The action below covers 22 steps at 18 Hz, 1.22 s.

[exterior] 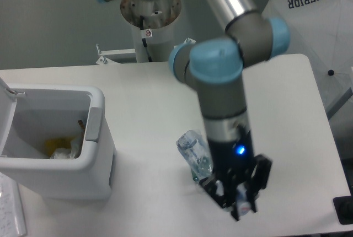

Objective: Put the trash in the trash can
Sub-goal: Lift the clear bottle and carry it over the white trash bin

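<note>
Just left of the jaws (238,201), the green-labelled bottle (194,152) is lying on the counter (287,138). Whether the jaws are gripping anything cannot be told. Far left, the trash can (55,138) is standing open.

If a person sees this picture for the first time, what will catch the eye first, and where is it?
First comes the big grey and blue arm, reaching down over the middle of the table, its end effector low near the front edge. A clear bottle lies just to its left. The white trash can stands open at the left, with some waste inside.
</note>
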Available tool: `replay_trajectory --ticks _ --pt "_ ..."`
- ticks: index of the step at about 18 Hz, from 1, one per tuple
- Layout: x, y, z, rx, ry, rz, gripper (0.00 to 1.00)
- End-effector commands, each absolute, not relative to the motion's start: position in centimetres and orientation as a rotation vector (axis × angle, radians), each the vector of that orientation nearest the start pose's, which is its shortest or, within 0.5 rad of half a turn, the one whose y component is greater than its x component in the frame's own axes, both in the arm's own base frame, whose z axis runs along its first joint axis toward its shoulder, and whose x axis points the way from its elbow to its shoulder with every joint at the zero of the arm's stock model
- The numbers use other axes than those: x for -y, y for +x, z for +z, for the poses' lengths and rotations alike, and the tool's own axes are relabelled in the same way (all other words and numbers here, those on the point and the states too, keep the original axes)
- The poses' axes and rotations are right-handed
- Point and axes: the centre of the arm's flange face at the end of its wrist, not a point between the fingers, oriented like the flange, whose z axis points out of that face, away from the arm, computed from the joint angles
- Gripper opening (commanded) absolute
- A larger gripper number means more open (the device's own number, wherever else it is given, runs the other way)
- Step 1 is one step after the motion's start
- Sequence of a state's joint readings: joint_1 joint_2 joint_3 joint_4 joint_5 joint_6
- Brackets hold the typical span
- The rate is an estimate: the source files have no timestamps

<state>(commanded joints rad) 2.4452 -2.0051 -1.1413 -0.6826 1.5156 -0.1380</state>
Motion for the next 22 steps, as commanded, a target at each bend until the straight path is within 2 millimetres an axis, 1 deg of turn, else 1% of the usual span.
replay_trajectory --ticks 2,4,7,8,10,12,13,14,15,17,18,20,22 --pt "-55.5 -44.0 58.9 1.044 -1.979 0.343 0.33" --pt "-55.2 -42.9 61.1 1.01 -1.958 0.356 0.33" --pt "-56.1 -39.1 63.7 0.916 -1.956 0.355 0.33" --pt "-56.7 -37.7 64.1 0.885 -1.962 0.346 0.33" --pt "-57.4 -36.2 65.3 0.83 -1.96 0.347 0.33" --pt "-59.9 -31.6 64.9 0.755 -1.995 0.29 0.33" --pt "-60.1 -29.6 65.1 0.731 -2.004 0.274 0.33" --pt "-60.1 -28.2 65.4 0.714 -2.008 0.263 0.33" --pt "-60.4 -27.3 65.7 0.7 -2.007 0.255 0.33" --pt "-61.4 -24.9 65.5 0.66 -2.022 0.231 0.33" --pt "-62.1 -23.4 65.0 0.642 -2.036 0.213 0.33" --pt "-63.4 -20.4 63.2 0.607 -2.08 0.176 0.33" --pt "-64.1 -18.7 61.8 0.587 -2.111 0.153 0.33"
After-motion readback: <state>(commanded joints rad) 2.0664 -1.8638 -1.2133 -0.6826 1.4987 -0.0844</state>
